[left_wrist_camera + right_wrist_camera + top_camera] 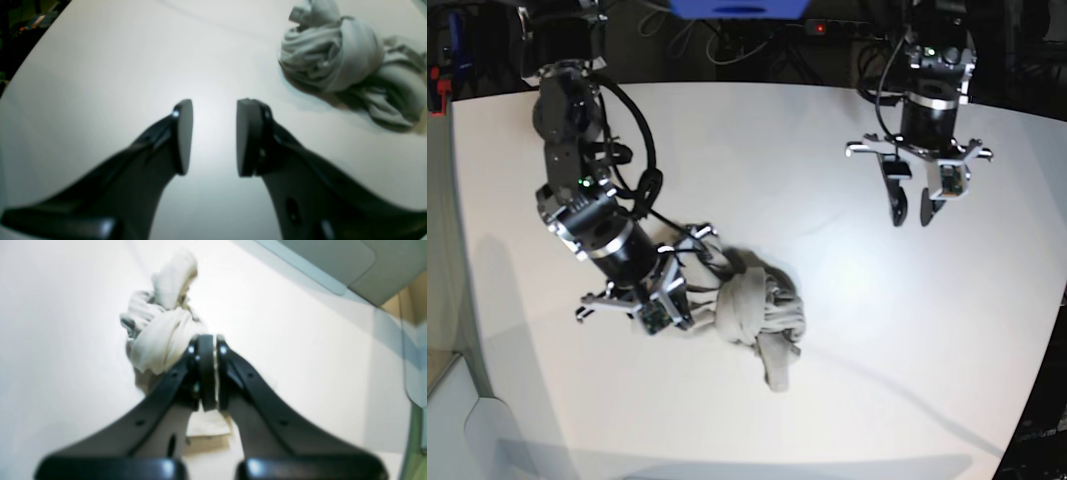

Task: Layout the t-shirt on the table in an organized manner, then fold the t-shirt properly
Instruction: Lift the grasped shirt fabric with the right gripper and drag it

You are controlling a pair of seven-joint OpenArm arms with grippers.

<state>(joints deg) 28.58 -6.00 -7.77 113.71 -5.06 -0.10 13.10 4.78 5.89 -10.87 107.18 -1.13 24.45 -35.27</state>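
Right gripper [207,373] shut but empty above t-shirt [160,336]

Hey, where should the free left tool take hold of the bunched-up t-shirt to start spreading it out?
Probably the loose tail sticking out of the t-shirt opposite the right tool, which is shut but empty above its other edge. Come from above, on the open table side; the middle is a tight twisted roll.

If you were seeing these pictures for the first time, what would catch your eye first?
The t-shirt stands out first: a twisted, bunched heap near the middle of the white table, nowhere near laid out. Next is the right hand, shut but empty above the t-shirt at the heap's side. The left hand hangs open over bare table, well away from the cloth.
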